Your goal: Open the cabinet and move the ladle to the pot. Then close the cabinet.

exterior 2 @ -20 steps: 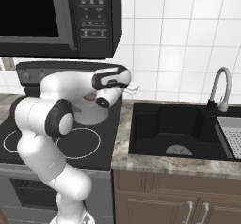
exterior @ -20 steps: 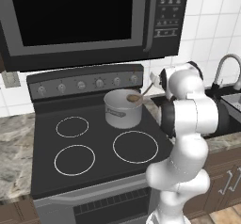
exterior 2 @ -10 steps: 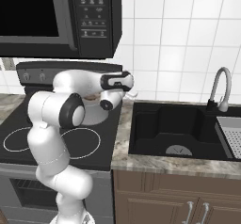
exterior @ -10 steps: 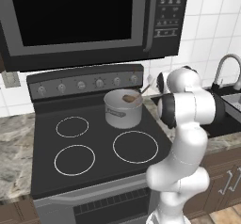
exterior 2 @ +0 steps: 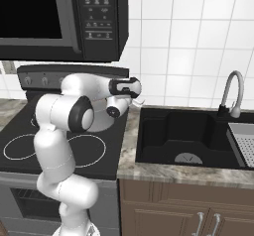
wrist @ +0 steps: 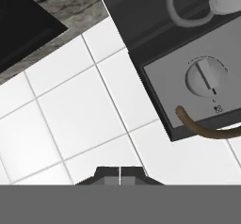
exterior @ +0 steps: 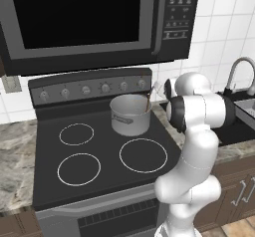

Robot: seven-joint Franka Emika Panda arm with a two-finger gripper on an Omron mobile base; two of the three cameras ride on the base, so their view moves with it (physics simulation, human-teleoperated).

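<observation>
Ladle [exterior: 149, 103] is sitting in the pot [exterior: 130, 114], handle tilting toward two o'clock; your hand [exterior 2: 133, 101] is hovering at its three o'clock, fingers together, gripping nothing.

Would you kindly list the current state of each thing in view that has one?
Pot: upright on the rear right burner, no lid, ladle inside.
Ladle: in the pot, handle leaning up over the rim, free of the gripper.
Gripper: fingertips together, holding nothing.
Stove knobs: one seen up close, its pointer line plain; the others too small to read the settings.
Faucet: no water running.
Microwave: door closed.
</observation>
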